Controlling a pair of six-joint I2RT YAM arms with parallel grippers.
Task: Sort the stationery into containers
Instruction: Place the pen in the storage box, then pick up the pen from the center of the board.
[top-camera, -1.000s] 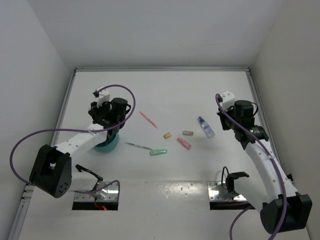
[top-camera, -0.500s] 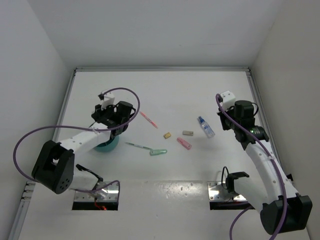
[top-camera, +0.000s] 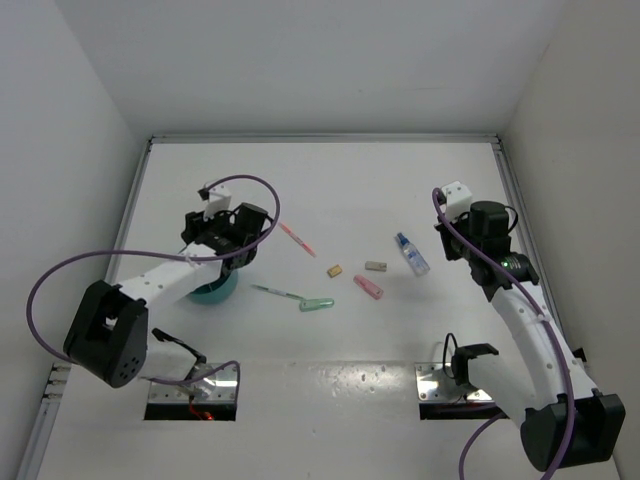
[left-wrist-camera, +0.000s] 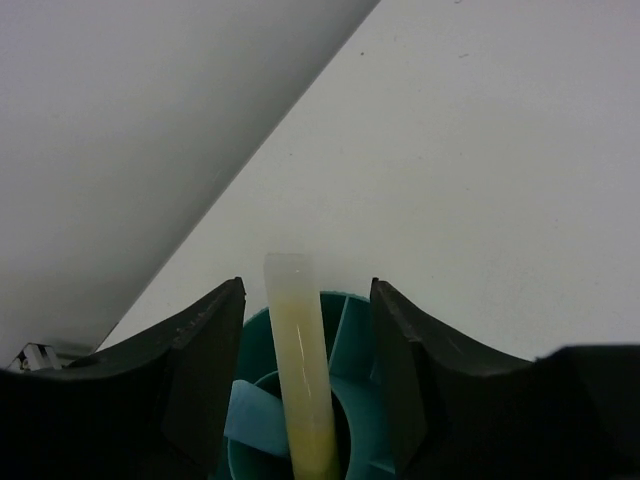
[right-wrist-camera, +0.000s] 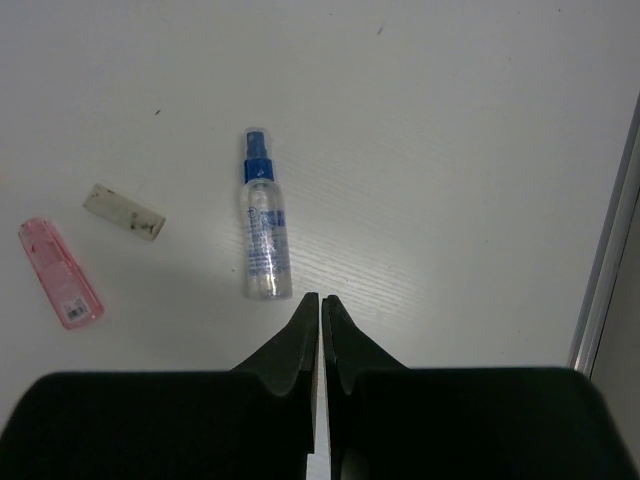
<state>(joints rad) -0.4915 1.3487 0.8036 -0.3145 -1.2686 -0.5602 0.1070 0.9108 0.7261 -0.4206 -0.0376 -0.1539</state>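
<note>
My left gripper (left-wrist-camera: 307, 290) is open above the round teal cup (left-wrist-camera: 400, 400), its fingers either side of a yellow marker (left-wrist-camera: 300, 380) that stands in the cup without touching them. A light-blue marker (left-wrist-camera: 250, 420) also lies in the cup. From above, the left gripper (top-camera: 222, 258) hangs over the cup (top-camera: 212, 292). My right gripper (right-wrist-camera: 320, 298) is shut and empty, just short of the clear blue-capped bottle (right-wrist-camera: 264, 232). On the table lie the bottle (top-camera: 411, 254), a pink marker (top-camera: 368, 287), two tan erasers (top-camera: 335, 270) (top-camera: 375, 266), a pink-red pen (top-camera: 297, 239) and a green pen (top-camera: 285, 294).
White walls enclose the table on the left, back and right. A metal rail (right-wrist-camera: 605, 250) runs along the right edge near the right gripper (top-camera: 445, 245). The pink marker (right-wrist-camera: 60, 272) and one eraser (right-wrist-camera: 123, 211) lie left of the bottle.
My left wrist has shifted slightly right and down over the cup. The right arm and the items on the table have not moved.
</note>
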